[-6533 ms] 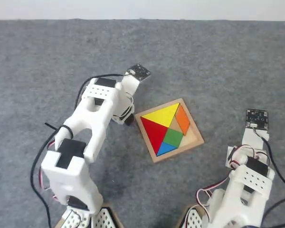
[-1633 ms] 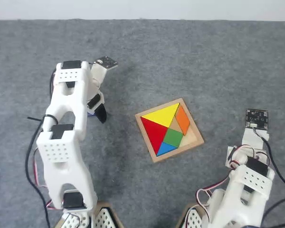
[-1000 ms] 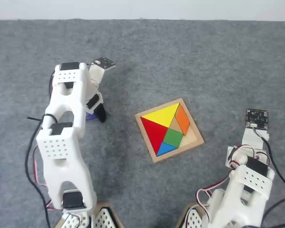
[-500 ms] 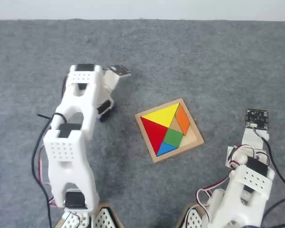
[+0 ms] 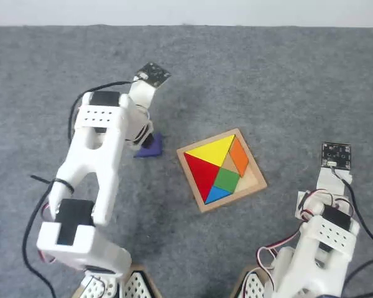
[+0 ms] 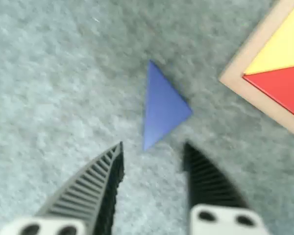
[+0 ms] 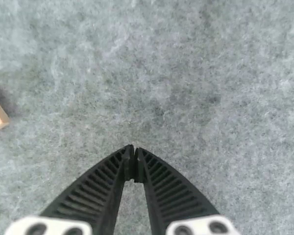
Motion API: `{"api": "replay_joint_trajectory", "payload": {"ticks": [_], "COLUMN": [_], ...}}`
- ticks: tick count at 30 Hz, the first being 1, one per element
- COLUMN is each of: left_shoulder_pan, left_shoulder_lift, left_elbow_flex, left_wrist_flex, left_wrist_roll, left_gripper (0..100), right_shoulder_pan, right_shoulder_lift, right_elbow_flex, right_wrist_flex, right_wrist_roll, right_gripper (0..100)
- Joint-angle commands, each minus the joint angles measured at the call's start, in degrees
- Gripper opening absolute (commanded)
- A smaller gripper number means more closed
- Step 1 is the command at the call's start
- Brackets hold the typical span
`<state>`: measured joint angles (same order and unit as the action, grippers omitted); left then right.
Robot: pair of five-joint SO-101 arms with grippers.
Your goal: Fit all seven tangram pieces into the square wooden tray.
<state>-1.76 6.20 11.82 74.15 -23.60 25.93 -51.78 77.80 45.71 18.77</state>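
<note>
One blue triangle (image 6: pixel 162 105) before parted left tool (image 6: pixel 153 145).

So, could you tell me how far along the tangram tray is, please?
Done: five pieces sit in the square wooden tray: yellow triangle, red triangle, orange parallelogram, green square, light blue triangle. In hand: nothing gripped; the open left claw is beside the purple triangle on the carpet. Left: that triangle, and filling the tray's bare wood.

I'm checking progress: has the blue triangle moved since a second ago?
Yes. The blue triangle has shifted toward the wooden tray, which stayed put.
</note>
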Motion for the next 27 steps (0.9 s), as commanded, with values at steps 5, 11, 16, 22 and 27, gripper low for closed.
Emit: {"api": "replay_joint_trajectory", "payload": {"ticks": [5, 11, 16, 22, 27], "left_shoulder_pan": [4.92, 4.4, 3.25, 2.11, 2.55], "left_shoulder_lift": [9.85, 21.98, 26.64, 27.34, 26.37], "left_elbow_flex": [-1.45, -9.27, -16.31, -17.1, -16.04], "left_wrist_flex": [-9.23, -4.84, 0.62, 3.16, 5.01], "left_wrist_roll": [2.99, -0.09, -0.79, -3.08, -3.87], "left_gripper": [23, 23, 23, 18, 16], "right_shoulder_pan": [-0.48, -0.48, -0.48, -0.48, -0.4], "right_shoulder_lift": [-0.92, -0.92, -0.92, -1.01, -1.01], "right_elbow_flex": [-2.2, -2.2, -2.2, -2.2, -2.2], "right_wrist_flex": [-0.84, -0.92, -0.92, -0.92, -0.92], "right_wrist_roll": [-0.53, -0.53, -0.53, -0.53, -0.53], "right_gripper": [0.9, 0.9, 0.9, 0.9, 0.9]}}
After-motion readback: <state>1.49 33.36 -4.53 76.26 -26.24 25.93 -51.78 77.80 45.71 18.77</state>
